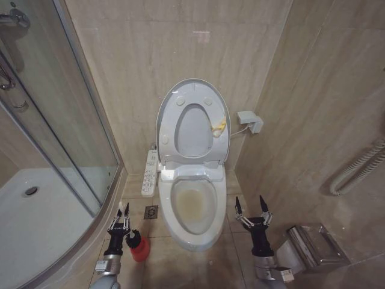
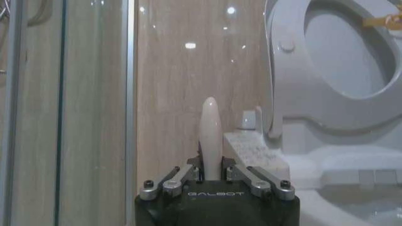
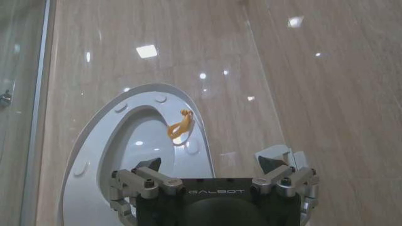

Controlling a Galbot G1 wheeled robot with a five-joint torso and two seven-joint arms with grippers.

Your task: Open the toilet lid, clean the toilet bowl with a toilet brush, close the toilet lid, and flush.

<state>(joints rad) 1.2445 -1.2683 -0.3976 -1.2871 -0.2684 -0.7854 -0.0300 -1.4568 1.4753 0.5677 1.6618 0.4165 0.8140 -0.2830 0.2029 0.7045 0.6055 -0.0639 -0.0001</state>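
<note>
The toilet lid (image 1: pixel 192 132) stands raised against the back wall, with the ring seat (image 1: pixel 180 102) folded up onto it. Below them lies the open toilet bowl (image 1: pixel 195 208), stained yellowish inside. My left gripper (image 1: pixel 122 212) hovers low at the bowl's left, beside the small red cup (image 1: pixel 139 247). In the left wrist view the left gripper (image 2: pixel 212 169) is shut on the slim white handle of the toilet brush (image 2: pixel 210 127); the bristle head is hidden. My right gripper (image 1: pixel 250 208) hangs open and holds nothing at the bowl's right, facing the raised lid (image 3: pixel 129 136).
A glass shower enclosure (image 1: pixel 72 138) and white shower tray (image 1: pixel 36 211) close off the left. A control panel (image 1: pixel 150 173) juts from the toilet's left side, with a floor drain (image 1: pixel 151 212) below it. A yellow loop (image 1: pixel 219 125) hangs on the seat. A metal paper holder (image 1: pixel 313 244) sits on the right wall.
</note>
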